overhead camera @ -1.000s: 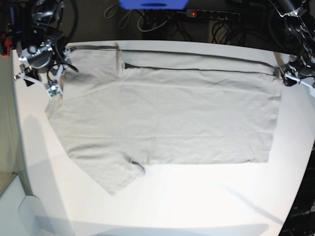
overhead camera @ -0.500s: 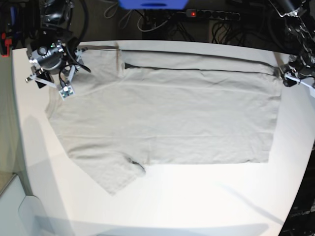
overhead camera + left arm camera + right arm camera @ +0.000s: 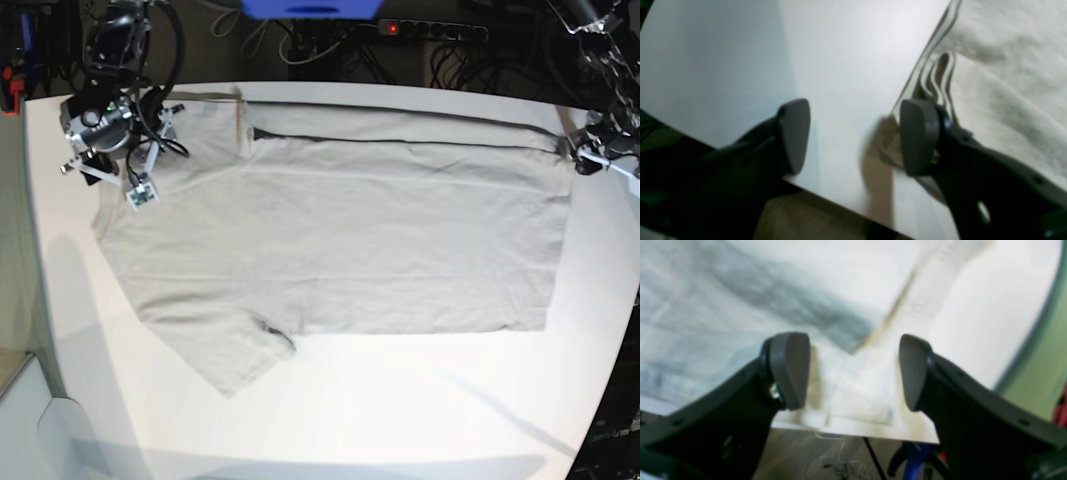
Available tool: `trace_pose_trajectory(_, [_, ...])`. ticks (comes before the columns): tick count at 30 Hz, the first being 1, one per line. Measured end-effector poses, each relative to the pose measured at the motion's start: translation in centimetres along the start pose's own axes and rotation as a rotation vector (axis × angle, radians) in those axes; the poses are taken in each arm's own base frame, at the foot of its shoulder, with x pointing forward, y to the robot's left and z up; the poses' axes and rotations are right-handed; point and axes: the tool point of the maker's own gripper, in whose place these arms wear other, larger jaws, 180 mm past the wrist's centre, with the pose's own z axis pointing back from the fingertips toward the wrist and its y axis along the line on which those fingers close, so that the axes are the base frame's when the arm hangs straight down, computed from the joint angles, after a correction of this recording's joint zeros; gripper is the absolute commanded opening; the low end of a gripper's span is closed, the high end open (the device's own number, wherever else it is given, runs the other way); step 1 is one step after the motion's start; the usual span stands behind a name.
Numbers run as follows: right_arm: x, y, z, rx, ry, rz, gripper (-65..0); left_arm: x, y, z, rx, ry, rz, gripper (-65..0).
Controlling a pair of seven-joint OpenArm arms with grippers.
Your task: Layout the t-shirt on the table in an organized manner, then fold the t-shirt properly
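In the base view we see the t-shirt (image 3: 340,235) lying flat and spread across the far half of the table (image 3: 400,400), one sleeve pointing toward the near-left, its hem at the right end. Our right gripper (image 3: 112,178) hangs over the shirt's far-left corner; our left gripper (image 3: 600,160) sits at the hem's far-right corner. From the left wrist we see our left gripper (image 3: 855,136) with its jaws apart, one pad over bare table (image 3: 740,50) and the other above the rumpled hem of the t-shirt (image 3: 1007,66), nothing pinched between them. From the right wrist, our right gripper (image 3: 853,370) stands wide and empty above the t-shirt (image 3: 740,290) beside the table's edge.
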Motion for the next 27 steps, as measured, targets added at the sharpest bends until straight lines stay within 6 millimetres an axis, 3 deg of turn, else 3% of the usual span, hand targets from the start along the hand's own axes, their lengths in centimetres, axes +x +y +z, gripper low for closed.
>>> trace_pose_trajectory(6, [0.0,0.9,-0.4,0.023,0.008,-0.014,-25.7,-0.1,0.0,0.0,0.001,0.002,0.000,-23.8])
trace_pose_trajectory(20, [2.0,0.7,-0.3,0.021,-0.034,-0.031,-59.7,-0.3,0.0,-0.1,0.000,0.008,0.003,-23.8])
trace_pose_trajectory(23, [2.8,0.1,-0.1,0.007,-0.048,-0.033,-64.9,-0.3,0.0,-0.1,0.000,0.009,0.004,-23.8])
trace_pose_trajectory(27, [3.1,0.1,-0.1,0.007,-0.058,-0.034,-65.0,-0.2,0.0,-0.1,-0.001,0.006,0.004,-23.8])
